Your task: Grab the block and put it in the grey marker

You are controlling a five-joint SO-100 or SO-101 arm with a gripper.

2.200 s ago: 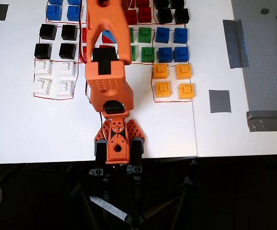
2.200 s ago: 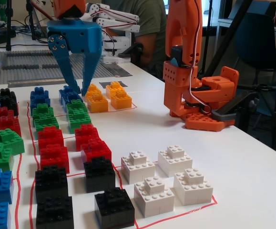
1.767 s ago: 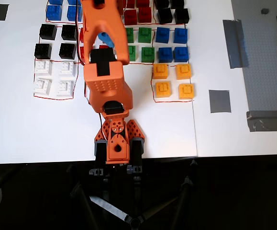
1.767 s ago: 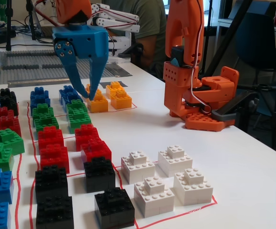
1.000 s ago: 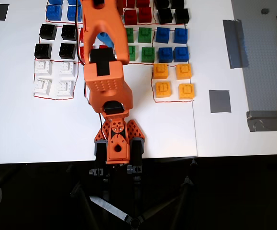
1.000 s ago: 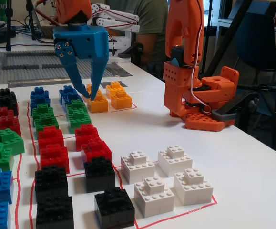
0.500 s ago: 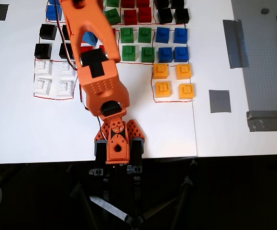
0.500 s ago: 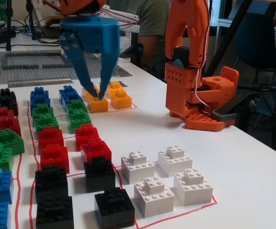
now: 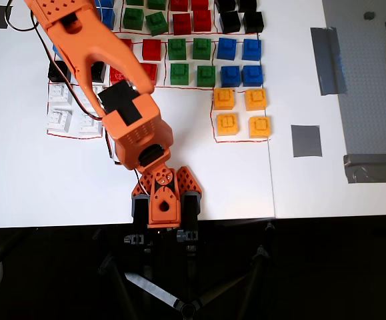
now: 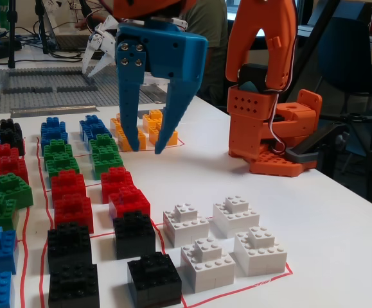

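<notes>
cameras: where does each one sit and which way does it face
Overhead view: above the table, looking straight down; shows the base, the arm, brick rows and the grey marker.
Fixed view: low at the table's edge, facing the base across the bricks; shows the open blue gripper.
Both share the white bricks.
</notes>
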